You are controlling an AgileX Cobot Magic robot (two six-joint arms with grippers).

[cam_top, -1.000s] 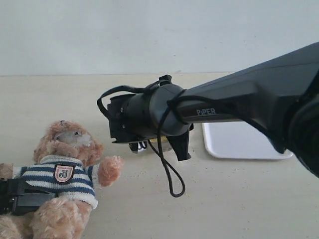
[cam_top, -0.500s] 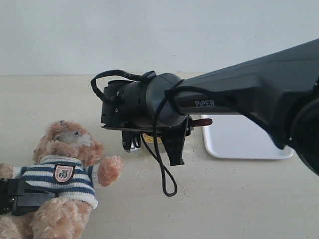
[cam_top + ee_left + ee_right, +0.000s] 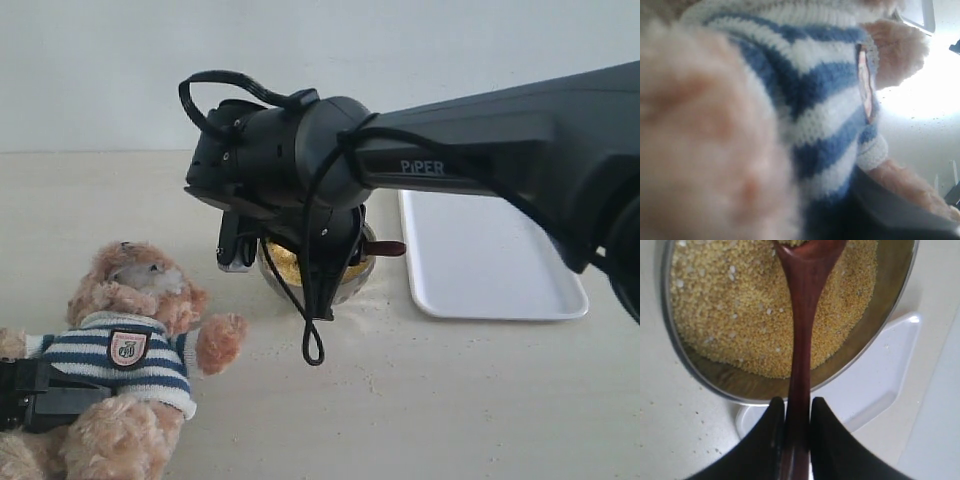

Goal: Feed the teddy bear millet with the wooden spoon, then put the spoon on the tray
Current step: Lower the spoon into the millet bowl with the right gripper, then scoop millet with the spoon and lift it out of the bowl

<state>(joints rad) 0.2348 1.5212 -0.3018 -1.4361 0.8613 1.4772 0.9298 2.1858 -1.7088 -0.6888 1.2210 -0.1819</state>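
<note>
Pinching the wooden spoon (image 3: pixel 802 340) by its slim handle, my right gripper (image 3: pixel 796 410) is closed narrow so the spoon's oval end reaches over the millet (image 3: pixel 735 315) in the metal bowl (image 3: pixel 715 385) (a few grains seem to ride on it). My left gripper (image 3: pixel 40 395) rests against the teddy bear (image 3: pixel 130 340), probably steadying it; whether it is clamped I cannot tell. The tray (image 3: pixel 500 270) lies just beside the bowl.

Exterior view softly, evenly lit; faint shadows cast on desk (image 3: pixel 450 400). Left wrist view blurred by closeness of teddy bear (image 3: pixel 805 115); background blown out by glare. Millet (image 3: pixel 725 315) rendered sharp.
</note>
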